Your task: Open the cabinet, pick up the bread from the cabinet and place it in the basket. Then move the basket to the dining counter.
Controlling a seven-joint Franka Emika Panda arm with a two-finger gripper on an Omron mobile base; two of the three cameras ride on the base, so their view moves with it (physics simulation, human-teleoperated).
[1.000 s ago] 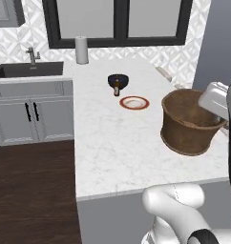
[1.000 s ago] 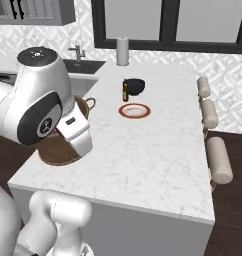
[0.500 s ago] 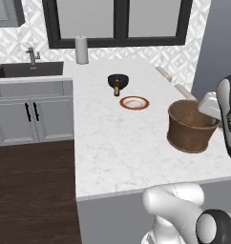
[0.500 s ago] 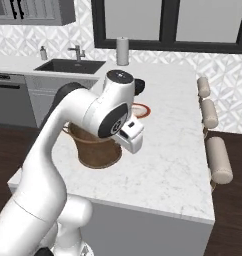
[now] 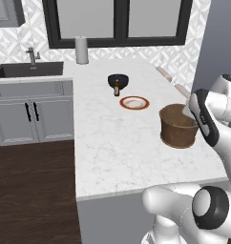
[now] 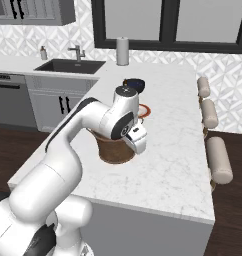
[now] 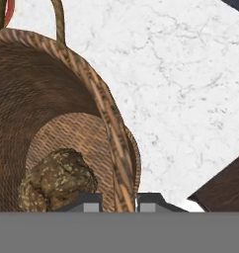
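Note:
The round brown woven basket [image 5: 177, 126] [image 6: 112, 148] is at the near side of the white marble dining counter [image 5: 117, 147] [image 6: 173, 150], on or just above its top. My gripper [image 7: 119, 201] [image 5: 190, 112] is shut on the basket's rim [image 7: 116, 148], one fingertip [image 7: 86, 202] inside the wall and the other outside. The bread [image 7: 57, 182], a rough brown lump, lies on the basket's floor. The grey wall cabinet [image 6: 38, 10] [image 5: 5, 12] shows at the upper left edge.
A red-rimmed plate [image 5: 134, 102], a dark bowl [image 5: 118, 80] and a small bottle [image 5: 116, 89] stand further back on the counter. A paper towel roll [image 5: 81, 49] and a sink [image 5: 26, 70] lie beyond. Stools [image 6: 213, 130] line the counter's right side.
The arm has swung the held basket inward over the counter: rightward in the right base view, slightly leftward and lower in the left base view. The grip has stayed the same.

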